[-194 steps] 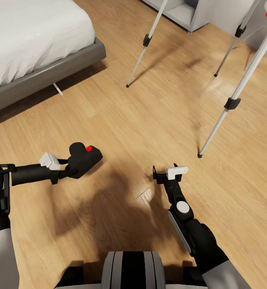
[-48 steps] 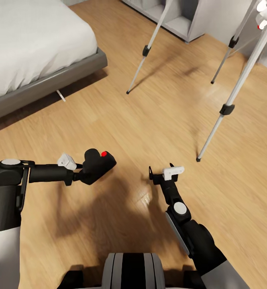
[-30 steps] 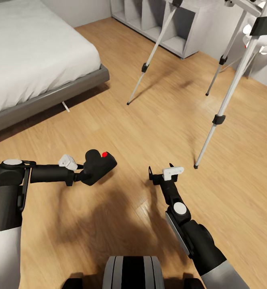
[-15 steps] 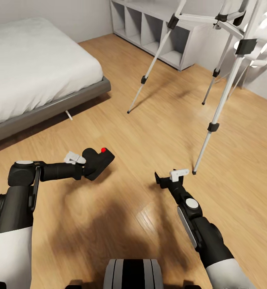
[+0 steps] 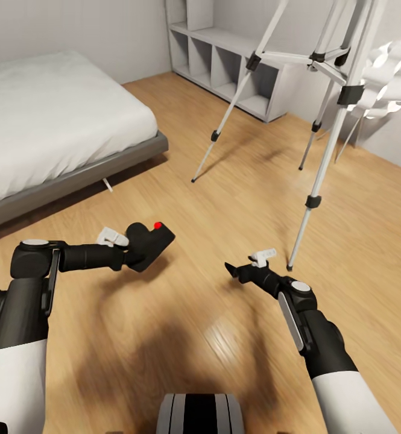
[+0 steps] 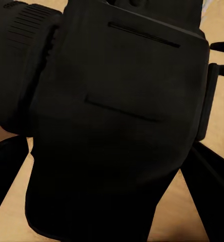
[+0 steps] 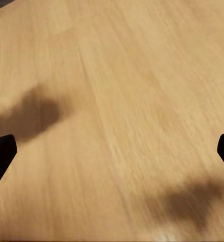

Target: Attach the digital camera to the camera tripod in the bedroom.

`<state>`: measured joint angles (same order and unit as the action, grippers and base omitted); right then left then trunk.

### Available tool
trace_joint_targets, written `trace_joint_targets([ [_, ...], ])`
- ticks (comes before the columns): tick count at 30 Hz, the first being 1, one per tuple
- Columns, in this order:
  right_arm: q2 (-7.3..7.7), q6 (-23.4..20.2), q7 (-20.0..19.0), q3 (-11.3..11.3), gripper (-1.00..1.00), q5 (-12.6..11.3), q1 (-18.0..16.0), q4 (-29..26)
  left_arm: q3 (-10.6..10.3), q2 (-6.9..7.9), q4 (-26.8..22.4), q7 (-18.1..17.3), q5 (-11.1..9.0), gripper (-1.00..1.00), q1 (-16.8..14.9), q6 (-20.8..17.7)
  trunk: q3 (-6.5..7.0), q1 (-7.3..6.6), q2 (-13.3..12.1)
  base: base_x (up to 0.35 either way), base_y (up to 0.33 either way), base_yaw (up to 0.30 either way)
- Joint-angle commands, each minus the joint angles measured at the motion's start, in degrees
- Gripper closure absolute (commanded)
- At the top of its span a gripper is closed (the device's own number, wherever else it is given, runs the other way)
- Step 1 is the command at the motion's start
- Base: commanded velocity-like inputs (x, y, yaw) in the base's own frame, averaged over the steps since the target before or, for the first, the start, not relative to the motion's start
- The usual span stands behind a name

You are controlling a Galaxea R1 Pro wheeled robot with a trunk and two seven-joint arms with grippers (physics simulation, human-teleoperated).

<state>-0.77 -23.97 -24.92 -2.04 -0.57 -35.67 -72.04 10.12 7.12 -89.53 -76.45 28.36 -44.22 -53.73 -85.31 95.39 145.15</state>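
The digital camera (image 5: 147,242), black with a red button on top, hangs low over the wood floor with my left gripper (image 5: 132,254) shut on it. Its dark body shows close up in the left wrist view (image 6: 122,116). The camera tripod (image 5: 319,163) stands ahead to the right on thin silver legs with black clamps; its head is cut off above the picture. My right gripper (image 5: 239,272) hovers over the floor near the foot of the closest tripod leg, open and holding nothing. Its fingertips (image 7: 1,151) stand far apart over bare floorboards.
A grey-framed white bed (image 5: 55,132) lies at the left. A grey cubby shelf (image 5: 224,60) lines the far wall behind the tripod. A white ball-cluster lamp (image 5: 393,78) stands at the right edge. Open wood floor lies between me and the tripod.
The head view has tilted up, so more of the tripod, shelf and wall shows. My left gripper still holds the camera. My right arm has stretched forward and turned.
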Motion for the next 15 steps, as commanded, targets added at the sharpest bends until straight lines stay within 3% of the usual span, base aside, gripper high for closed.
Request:
trace_joint_targets([
  [1,-0.02,-0.55,-0.57,0.1,-1.0,-0.04,-0.08,-0.11,0.05,0.09,-0.07,-0.92,0.65,1.0,-0.05,-0.41,0.19,-0.03,0.0,0.0,0.0,0.0],
  [7,-0.02,-0.93,-1.89,1.14,-1.0,-0.04,-0.19,-0.27,0.07,0.44,-0.17,-2.59,0.6,1.0,-0.01,-0.45,1.52,-0.19,-0.08,0.0,0.0,0.0],
  [15,-0.02,-0.74,-2.42,4.69,-1.0,-0.12,-0.19,-0.37,0.18,1.2,-0.22,-4.32,0.49,1.0,0.01,-0.52,3.29,-0.39,-0.19,0.0,0.0,0.0],
])
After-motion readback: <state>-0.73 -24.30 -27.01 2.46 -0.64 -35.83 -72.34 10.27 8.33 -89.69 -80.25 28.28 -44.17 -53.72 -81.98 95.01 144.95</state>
